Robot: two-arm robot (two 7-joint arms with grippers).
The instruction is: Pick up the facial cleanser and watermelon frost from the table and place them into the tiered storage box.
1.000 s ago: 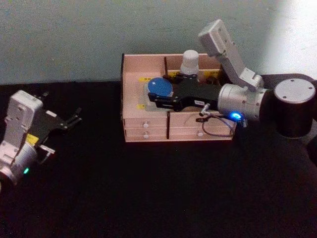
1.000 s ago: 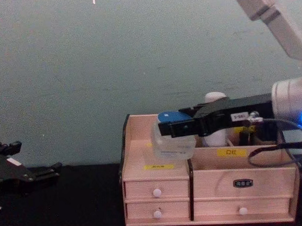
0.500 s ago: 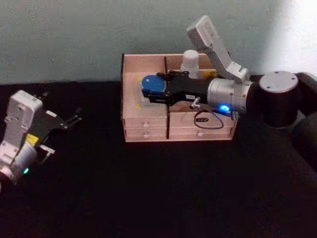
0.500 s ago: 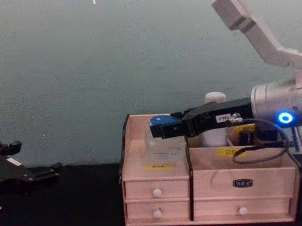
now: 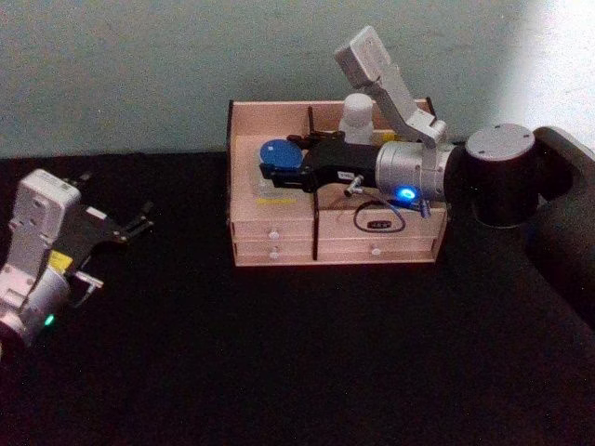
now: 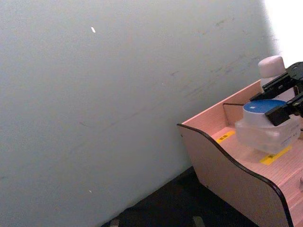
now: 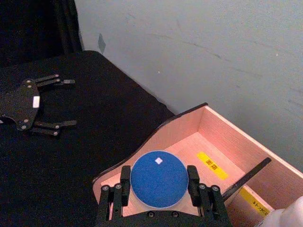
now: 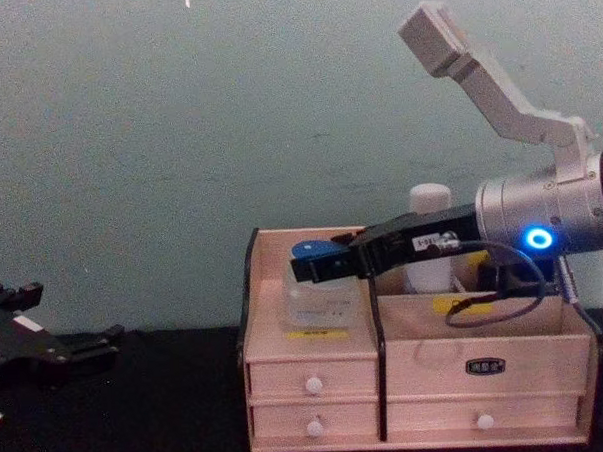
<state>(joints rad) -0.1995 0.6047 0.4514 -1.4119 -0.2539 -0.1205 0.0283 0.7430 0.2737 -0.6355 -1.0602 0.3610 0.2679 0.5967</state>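
Our right gripper [image 5: 279, 169] clamps the watermelon frost [image 5: 276, 155] low inside the tiered storage box [image 5: 244, 200], left compartment. The facial cleanser [image 5: 357, 113] already stands behind. Only release remains, we judge; our left gripper [image 5: 138, 223] idles open.

Silver right forearm [image 5: 414, 172] with blue light, black cable loop — black pincer [image 5: 279, 172], white camera block [image 5: 363, 54].

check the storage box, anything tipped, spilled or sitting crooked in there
Nothing stands out. The facial cleanser stands upright in a back compartment of the tiered storage box. The watermelon frost sits level in the left compartment, lid on, the right gripper shut on it. The left gripper is parked aside.
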